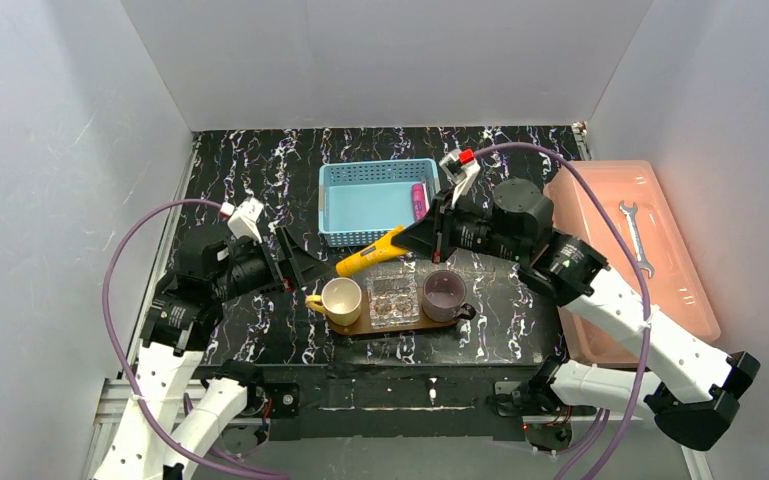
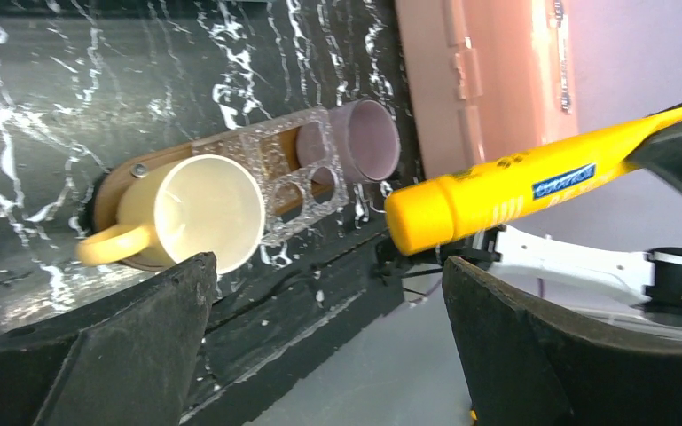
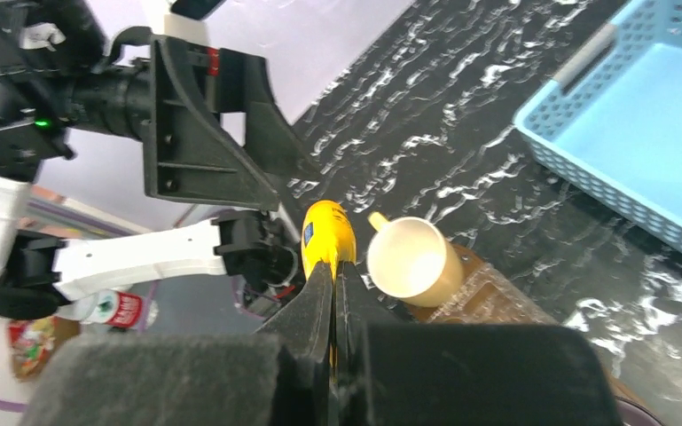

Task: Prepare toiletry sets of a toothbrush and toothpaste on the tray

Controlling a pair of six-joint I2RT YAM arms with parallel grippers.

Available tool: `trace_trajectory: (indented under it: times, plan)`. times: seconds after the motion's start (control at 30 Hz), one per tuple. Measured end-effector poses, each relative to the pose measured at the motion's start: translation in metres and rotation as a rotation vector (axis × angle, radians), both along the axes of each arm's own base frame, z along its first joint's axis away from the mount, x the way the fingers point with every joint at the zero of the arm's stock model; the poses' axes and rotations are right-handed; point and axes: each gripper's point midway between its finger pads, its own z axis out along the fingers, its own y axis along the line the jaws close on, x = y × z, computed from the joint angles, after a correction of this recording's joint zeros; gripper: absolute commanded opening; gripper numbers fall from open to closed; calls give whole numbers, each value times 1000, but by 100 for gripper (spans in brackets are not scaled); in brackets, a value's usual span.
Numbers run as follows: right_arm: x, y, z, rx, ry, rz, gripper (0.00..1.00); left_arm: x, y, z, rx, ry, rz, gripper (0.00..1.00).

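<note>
Left end effector [image 2: 324, 266]: fingers fully spread, grasping nothing. The cap end of the yellow toothpaste [image 2: 497, 191] hangs just ahead of it, touching neither finger. Right end effector [image 3: 334, 275]: clenched on that tube's flat end, above the counter [image 1: 260, 180]. The tray [image 1: 380, 328] lies below both end effectors. The pink toothpaste [image 1: 418, 198] lies in the basket [image 1: 375, 166] behind the right end effector.

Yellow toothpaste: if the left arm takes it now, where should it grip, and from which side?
Grip the yellow toothpaste on its round body just behind the cap, coming in from the robot's left. The right pincer is shut on the flat crimped tail, so the cap half juts out free toward the open left pincer.
</note>
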Motion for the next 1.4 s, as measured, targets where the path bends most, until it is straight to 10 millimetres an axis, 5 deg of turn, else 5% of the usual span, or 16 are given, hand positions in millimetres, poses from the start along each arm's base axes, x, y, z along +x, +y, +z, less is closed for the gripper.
trace_trajectory:
  times: [0.17,0.37,0.6,1.13,1.4]
  plan:
    - [13,-10,-3,-153,-50,-46,1,4,12,-10,92,-10,29,98]
    - [22,-16,-39,-377,-41,-70,1,7,24,-27,192,0,47,98]
    - [1,-3,-62,-605,-122,-49,1,11,35,-40,279,0,63,98]
    - [13,-2,-79,-809,-226,-156,1,18,57,-85,427,50,111,98]
    - [16,2,-87,-836,-226,-161,1,21,57,-86,430,43,113,98]
